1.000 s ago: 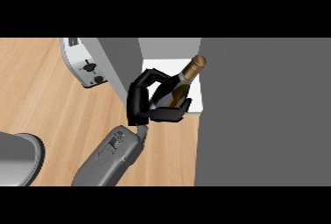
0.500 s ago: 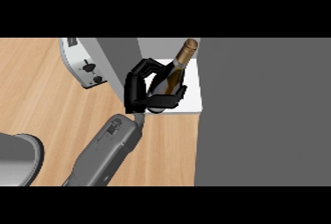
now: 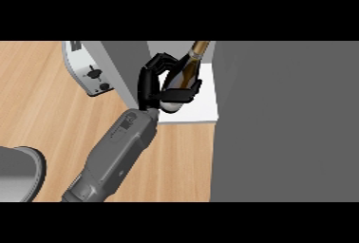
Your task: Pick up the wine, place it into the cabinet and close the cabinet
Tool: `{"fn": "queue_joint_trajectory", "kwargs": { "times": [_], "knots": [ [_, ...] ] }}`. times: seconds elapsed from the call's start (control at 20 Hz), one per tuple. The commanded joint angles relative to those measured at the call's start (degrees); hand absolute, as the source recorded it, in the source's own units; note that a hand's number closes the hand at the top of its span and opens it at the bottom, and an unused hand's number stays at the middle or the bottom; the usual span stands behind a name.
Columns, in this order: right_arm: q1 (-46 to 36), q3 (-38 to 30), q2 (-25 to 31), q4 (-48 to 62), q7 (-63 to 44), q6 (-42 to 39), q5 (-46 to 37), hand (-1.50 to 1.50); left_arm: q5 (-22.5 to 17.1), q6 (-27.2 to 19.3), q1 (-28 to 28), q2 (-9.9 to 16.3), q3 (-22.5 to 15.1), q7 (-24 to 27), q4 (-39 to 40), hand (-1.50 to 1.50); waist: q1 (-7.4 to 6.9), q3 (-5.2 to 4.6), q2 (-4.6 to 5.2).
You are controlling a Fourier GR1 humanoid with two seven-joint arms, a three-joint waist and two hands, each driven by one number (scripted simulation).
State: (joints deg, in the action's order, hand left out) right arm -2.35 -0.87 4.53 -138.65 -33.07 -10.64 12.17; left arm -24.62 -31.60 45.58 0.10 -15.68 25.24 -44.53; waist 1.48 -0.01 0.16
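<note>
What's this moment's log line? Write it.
left robot hand: shut on wine | wine: tilted, over cabinet floor | release: not yet

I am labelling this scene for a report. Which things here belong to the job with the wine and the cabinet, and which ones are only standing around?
Belonging to the job:
- wine bottle, held
- hand curled round the bottle
- cabinet, with its white shelf

Only standing around:
- toaster, upper left on the counter
- grey round object, at the left edge
- wooden counter
</note>
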Motion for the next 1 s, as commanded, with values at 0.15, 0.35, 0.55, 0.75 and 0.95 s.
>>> {"fn": "queue_joint_trajectory", "kwargs": {
  "times": [0.15, 0.35, 0.55, 0.75, 0.95],
  "knots": [
    [2.0, -4.1, 2.5, -6.9, -2.6, -2.2, 9.2, -1.5, -2.1, 2.2, 5.7, -0.1, 4.3, 5.6, 11.4, 1.5, 0.6, 0.0, 0.18],
    [-0.4, -1.9, -0.2, -6.5, -3.6, 1.5, 5.9, -1.5, 0.2, -1.1, 9.3, 0.1, 4.0, 7.8, 13.4, 1.5, 0.15, 0.0, 0.06],
    [2.8, -4.0, 0.7, -3.8, 1.7, -2.7, 7.9, -1.5, -0.5, -1.8, 12.9, -0.1, 6.5, 11.5, 18.5, 1.5, 0.83, 0.04, 0.25],
    [-1.3, -2.4, 1.7, -5.7, -3.7, -0.3, 6.4, -1.5, -2.0, -1.6, 15.8, -0.1, 6.9, 11.5, 22.0, 1.5, 0.87, 0.0, 0.25],
    [2.7, 2.0, -1.7, -6.4, -1.5, 0.0, 2.8, -1.5, -3.0, 3.2, 17.0, 1.3, 11.6, 11.1, 25.6, 1.5, 0.81, 0.0, 0.29]
  ]
}}
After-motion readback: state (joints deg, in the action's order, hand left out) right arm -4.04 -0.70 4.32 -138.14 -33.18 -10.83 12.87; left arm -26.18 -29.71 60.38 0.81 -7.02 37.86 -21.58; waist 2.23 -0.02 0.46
